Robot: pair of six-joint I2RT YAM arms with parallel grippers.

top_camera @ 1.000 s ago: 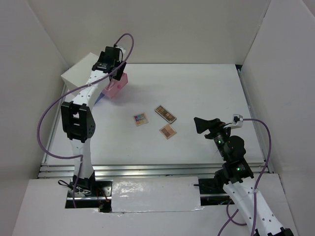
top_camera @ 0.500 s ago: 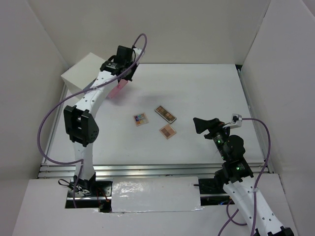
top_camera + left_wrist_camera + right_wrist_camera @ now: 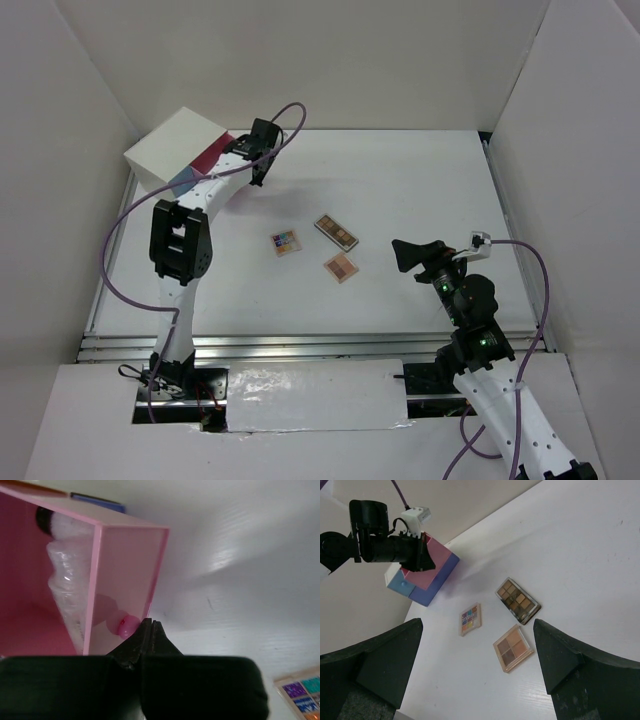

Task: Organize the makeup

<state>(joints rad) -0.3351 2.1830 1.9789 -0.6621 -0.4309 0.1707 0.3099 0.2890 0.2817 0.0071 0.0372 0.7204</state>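
**Makeup (image 3: 337, 231) lay partly out on the surface (image 3: 420, 180), partly in a drawer**

Three flat palettes sat near the middle of the surface, close together but not touching. The multicoloured palette (image 3: 285, 242) was the leftmost. The long brown palette (image 3: 337, 231) lay just to its right and a little farther back, set at a slant. The square tan palette (image 3: 341, 266) was nearest the arms, just in front of the long one.

A white box (image 3: 175, 140) stood in the far left corner, its pink drawer (image 3: 127, 570) and blue drawer (image 3: 442, 577) facing the palettes. In the left wrist view a crinkled clear tube (image 3: 67, 575) with a dark cap (image 3: 45, 517) showed inside the pink drawer, lying along its front wall.

The left tool (image 3: 150, 627) had its two fingers pressed tightly together, pinching nothing. Its tip sat at the lower edge of the pink drawer's front, just beside the small round pink knob (image 3: 124, 625); whether it touched the front could not be told.

The right tool (image 3: 402, 255) hung above the surface to the right of the palettes, well apart from them. Its fingers (image 3: 385, 665) were spread wide and empty, and all three palettes showed between them in the right wrist view.
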